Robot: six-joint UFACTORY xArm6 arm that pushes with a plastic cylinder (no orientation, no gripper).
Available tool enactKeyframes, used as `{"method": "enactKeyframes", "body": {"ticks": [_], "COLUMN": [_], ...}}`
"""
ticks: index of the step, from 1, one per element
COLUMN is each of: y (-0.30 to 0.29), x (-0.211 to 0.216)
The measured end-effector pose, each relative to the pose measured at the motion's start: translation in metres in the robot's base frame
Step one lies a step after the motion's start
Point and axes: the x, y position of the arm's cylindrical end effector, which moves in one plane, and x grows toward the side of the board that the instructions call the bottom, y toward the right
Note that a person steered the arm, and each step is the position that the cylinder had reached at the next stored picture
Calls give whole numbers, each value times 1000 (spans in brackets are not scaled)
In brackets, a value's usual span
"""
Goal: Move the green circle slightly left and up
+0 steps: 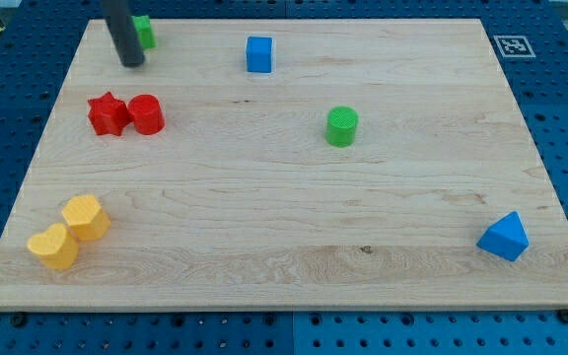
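the rod comes down from the view's top, its upper part cut off by the frame, and my tip (131, 63) rests on the board (264, 227) far to the upper left of the green circle (341, 127). there are no jaws to speak of, only the plain dark rod end. just behind the rod sits a green block (145, 31), partly hidden, so its shape cannot be made out.

the green circle is a short ribbed cylinder, standing alone a little right of the board's middle, well apart from everything. up and left of it stands a blue cube (258, 53). far left of it, a red star (108, 113) and a red cylinder (147, 114) touch side by side. down and far left lie two yellow blocks: a yellow hexagon (86, 217), and just beside it a yellow heart (53, 247), its outline hard to read. down and far right, near the board's corner, sits a blue triangle (504, 237).

the board is pale wood with visible grain, on a blue pegboard (560, 108). a marker tag (512, 45) lies off the board's upper right corner.
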Motion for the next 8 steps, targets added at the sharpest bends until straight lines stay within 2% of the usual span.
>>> {"method": "enactKeyframes", "body": {"ticks": [1, 2, 4, 5, 6, 8], "y": [53, 123, 316, 356, 347, 324], "x": [27, 27, 34, 100, 141, 129]}}
